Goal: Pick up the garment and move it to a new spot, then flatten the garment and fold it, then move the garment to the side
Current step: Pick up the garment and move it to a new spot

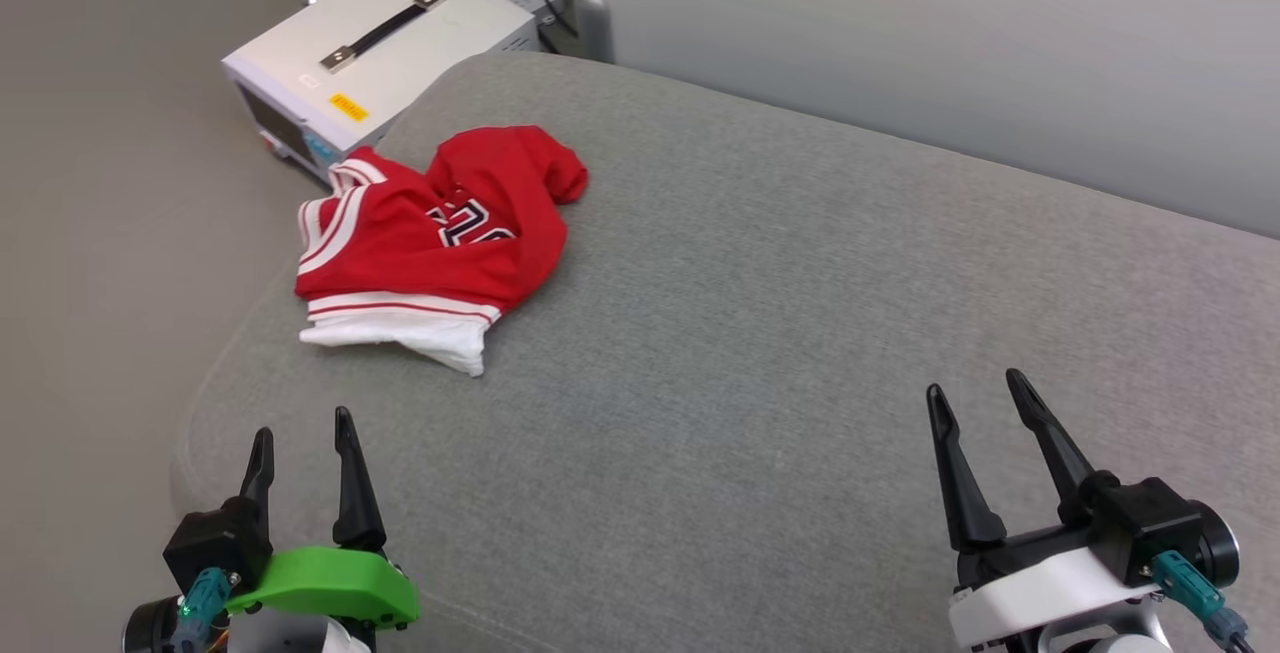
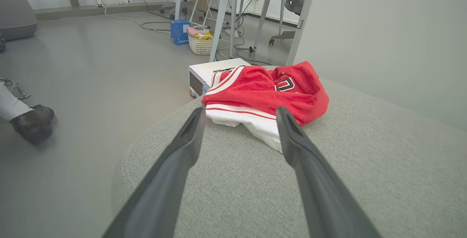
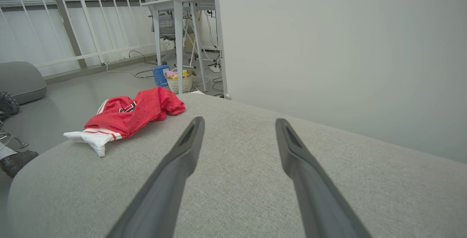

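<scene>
The left gripper (image 1: 303,425) with fingers apart, holding nothing, right gripper (image 1: 975,383) the same, both low over a grey cushion (image 1: 780,333), red garment (image 1: 430,233) crumpled a little ahead of the left gripper, well off to the right gripper's left, white box (image 1: 380,43) just past it

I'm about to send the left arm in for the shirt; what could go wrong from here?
1. The shirt lies crumpled near the edge of the cushion; a nudge could slide it off toward the white box.
2. Its layers are bunched, so the left end effector may pinch several together, complicating flattening.
3. A person's shoe sits on the floor nearby; swing carefully.
</scene>
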Controlling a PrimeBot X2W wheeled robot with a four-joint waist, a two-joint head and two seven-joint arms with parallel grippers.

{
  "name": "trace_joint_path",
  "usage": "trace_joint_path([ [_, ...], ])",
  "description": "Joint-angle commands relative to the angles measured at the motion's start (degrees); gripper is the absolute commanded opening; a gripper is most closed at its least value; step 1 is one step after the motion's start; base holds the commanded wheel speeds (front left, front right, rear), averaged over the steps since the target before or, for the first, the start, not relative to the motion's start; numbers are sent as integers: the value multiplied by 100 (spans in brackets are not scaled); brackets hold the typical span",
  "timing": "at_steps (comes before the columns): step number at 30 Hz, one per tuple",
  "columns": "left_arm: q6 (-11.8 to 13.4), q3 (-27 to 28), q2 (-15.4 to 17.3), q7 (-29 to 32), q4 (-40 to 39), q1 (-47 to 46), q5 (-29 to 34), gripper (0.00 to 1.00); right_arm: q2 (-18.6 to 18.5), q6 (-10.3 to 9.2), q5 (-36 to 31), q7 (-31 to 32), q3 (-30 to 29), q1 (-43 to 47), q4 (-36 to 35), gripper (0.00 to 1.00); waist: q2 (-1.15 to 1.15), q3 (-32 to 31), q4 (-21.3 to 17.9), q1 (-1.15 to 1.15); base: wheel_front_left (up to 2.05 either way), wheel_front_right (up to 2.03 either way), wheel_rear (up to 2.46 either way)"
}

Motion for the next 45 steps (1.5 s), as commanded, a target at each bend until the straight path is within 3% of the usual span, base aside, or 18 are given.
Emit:
trace_joint_path([
  [1, -19, 0, -19, -66, 37, -115, -60, 100, -5, -4, -5, -64, 29, -17, -28, 100, 0, 52, 235, 0, 0, 0, 0],
  [4, -38, 31, -19, -100, 88, -156, -124, 100, -5, -4, 1, -98, 59, -28, -36, 100, 0, 87, 305, 0, 0, 0, 0],
  [8, -392, 318, -19, -113, 236, -646, -273, 100, -61, -4, -57, -111, 113, -166, -99, 100, 0, 315, 185, 0, 0, 0, 0],
  [13, -829, 619, 230, -113, 472, -1590, -223, 100, -264, -4, -101, -111, 141, -403, -207, 100, 0, 730, -74, 0, 0, 0, 0],
  [14, -935, 574, 510, -113, 570, -2099, -210, 100, -362, -4, -128, -111, 61, -560, -294, 100, 0, 980, -218, 0, 0, 0, 0],
  [21, -1014, 36, 1401, 224, 1015, -3419, -619, 100, -532, -4, -157, -111, -155, -797, -510, 100, 0, 1499, -438, 0, 0, 0, 0],
  [27, -1018, -922, 2201, 1332, 1299, -4304, -1395, 100, -625, -4, -150, -111, -190, -966, -580, 100, 0, 1817, -585, 0, 0, 0, 0],
  [30, -1018, -1352, 2448, 2001, 1378, -4642, -1896, 100, -674, -4, -140, -111, -194, -1049, -607, 100, 0, 1947, -641, 0, 0, 0, 0],
  [38, -1019, -2407, 3170, 4556, 1746, -5075, -3013, 100, -784, -4, -106, -111, -219, -1209, -663, 100, 0, 2304, -829, 0, 0, 0, 0],
  [45, -1019, -3002, 3576, 5718, 2007, -5042, -3484, 100, -883, -4, -71, -111, -272, -1361, -703, 100, 0, 2567, -1014, 0, 0, 0, 0],
])
